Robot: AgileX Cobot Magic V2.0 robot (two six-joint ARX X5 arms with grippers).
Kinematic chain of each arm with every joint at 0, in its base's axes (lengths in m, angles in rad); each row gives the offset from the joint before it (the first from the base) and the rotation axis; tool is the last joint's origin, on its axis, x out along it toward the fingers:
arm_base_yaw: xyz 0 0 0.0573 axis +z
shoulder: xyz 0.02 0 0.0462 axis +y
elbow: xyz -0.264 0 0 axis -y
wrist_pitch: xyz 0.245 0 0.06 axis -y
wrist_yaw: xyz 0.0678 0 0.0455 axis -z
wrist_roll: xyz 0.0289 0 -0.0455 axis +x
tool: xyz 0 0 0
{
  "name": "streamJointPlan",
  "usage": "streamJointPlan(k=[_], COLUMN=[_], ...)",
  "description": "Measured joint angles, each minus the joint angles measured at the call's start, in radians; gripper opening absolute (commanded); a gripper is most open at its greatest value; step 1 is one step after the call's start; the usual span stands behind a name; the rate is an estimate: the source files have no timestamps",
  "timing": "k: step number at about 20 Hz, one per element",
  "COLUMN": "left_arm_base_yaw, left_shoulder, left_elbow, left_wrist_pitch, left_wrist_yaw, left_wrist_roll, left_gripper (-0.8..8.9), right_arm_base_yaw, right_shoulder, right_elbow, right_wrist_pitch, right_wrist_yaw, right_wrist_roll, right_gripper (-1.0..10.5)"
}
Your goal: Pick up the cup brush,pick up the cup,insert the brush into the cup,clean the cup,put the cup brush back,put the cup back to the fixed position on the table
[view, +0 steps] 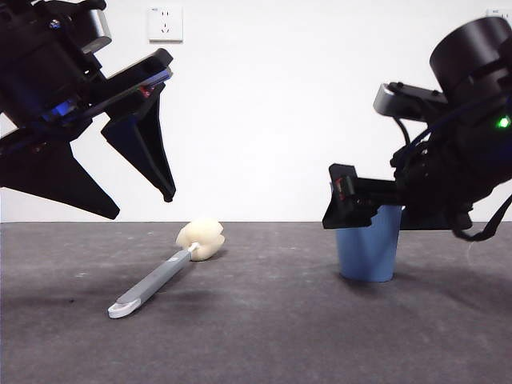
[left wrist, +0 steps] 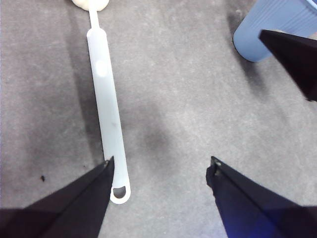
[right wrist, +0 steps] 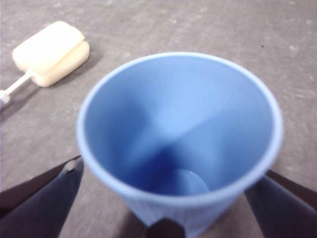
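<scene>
The cup brush [view: 160,280] lies flat on the table [view: 264,336], its cream sponge head [view: 200,238] pointing away and its white looped end toward the front. My left gripper [view: 140,206] hangs open above the handle. In the left wrist view the grey handle [left wrist: 106,109] runs beside one jaw of the left gripper [left wrist: 161,163]. The blue cup [view: 368,256] stands upright at the right. My right gripper [view: 384,210] is open around its upper part, one jaw on each side. The right wrist view looks down into the cup [right wrist: 178,124], with the sponge head [right wrist: 52,52] beyond it.
A white wall with a power outlet [view: 165,23] stands behind the table. Bare table surface lies between brush and cup. In the left wrist view the cup [left wrist: 270,29] shows with a jaw of the other arm in front of it.
</scene>
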Motion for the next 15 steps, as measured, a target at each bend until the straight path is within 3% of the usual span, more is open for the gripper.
streamJointPlan(k=[5,9,15], left_arm_base_yaw=[0.000,0.000,0.000], left_shoulder=[0.000,0.000,-0.049], left_elbow=[0.000,0.000,0.000], left_wrist_pitch=[-0.010,-0.053,-0.071], left_wrist_yaw=[0.000,0.009,0.164], left_wrist_roll=[0.005,0.027,0.060], left_gripper=[3.22,3.18,3.10], right_arm_base_yaw=[0.000,0.010,0.079], right_shoulder=[-0.221,-0.474,-0.824], right_elbow=[0.000,0.000,0.021], right_wrist_pitch=[-0.243,-0.611,-1.076], right_wrist_yaw=[0.003,-0.004,-0.074], right_wrist_roll=[0.010,0.112,0.218], right_gripper=[5.4,5.4,5.3])
